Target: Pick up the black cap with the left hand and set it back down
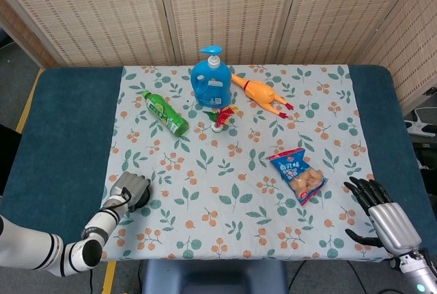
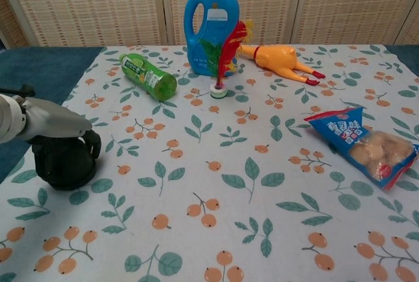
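Note:
The black cap (image 1: 143, 199) sits on the floral cloth near the table's front left; in the chest view the black cap (image 2: 62, 164) is a dark round shape at the far left. My left hand (image 1: 130, 189) lies over its top with fingers curled down around it, gripping it; the chest view shows the left hand (image 2: 49, 123) covering the cap's upper side. The cap rests on the cloth. My right hand (image 1: 382, 209) hangs at the table's front right corner, fingers spread, holding nothing, and does not show in the chest view.
A blue detergent bottle (image 1: 210, 79) stands at the back, a rubber chicken (image 1: 259, 93) lying to its right. A green bottle (image 1: 165, 112) lies on its side left of a feather shuttlecock (image 1: 220, 118). A snack bag (image 1: 298, 174) lies at the right.

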You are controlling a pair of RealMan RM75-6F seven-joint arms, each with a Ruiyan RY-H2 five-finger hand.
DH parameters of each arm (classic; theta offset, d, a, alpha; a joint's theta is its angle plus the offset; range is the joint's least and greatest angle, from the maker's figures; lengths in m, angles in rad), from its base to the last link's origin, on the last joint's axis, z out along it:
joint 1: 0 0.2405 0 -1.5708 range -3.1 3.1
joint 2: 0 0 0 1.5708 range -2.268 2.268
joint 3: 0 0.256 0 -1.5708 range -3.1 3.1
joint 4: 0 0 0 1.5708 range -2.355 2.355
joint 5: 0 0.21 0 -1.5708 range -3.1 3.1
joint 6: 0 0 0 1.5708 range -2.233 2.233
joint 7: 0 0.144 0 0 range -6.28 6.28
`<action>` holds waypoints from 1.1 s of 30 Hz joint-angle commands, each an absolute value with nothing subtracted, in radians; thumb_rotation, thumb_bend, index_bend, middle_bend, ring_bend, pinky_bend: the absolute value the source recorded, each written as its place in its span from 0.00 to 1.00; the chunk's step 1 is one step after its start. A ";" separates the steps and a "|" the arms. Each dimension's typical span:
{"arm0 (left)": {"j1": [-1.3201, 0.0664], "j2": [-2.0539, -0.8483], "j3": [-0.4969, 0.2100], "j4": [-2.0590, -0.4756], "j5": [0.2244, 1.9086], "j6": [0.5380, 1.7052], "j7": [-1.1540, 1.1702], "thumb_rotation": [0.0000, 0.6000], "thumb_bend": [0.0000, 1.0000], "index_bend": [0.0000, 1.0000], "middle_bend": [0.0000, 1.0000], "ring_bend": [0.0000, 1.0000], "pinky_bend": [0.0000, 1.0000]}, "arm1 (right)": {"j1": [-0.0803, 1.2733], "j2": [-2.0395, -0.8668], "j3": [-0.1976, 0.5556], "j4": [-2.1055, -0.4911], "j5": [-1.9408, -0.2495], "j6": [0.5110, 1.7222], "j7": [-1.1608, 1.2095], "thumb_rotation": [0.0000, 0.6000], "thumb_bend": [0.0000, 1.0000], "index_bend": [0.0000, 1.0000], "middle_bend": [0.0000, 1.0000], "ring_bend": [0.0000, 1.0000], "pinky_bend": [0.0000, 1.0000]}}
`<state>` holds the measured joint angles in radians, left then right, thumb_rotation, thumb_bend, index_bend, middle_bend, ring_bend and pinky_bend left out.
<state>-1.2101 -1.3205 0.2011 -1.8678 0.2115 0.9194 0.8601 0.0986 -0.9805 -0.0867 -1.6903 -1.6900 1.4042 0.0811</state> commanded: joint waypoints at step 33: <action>-0.848 -1.036 0.110 -2.200 1.044 1.473 0.668 1.00 0.70 0.71 0.78 0.67 0.85 | 0.103 -0.973 -0.092 -1.701 -1.688 1.391 0.080 0.88 0.12 0.00 0.00 0.00 0.00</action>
<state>-0.8758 -1.0721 0.1454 -2.1538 0.9929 1.4468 0.6612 0.1024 -0.9729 -0.0920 -1.7010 -1.6887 1.3907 0.0799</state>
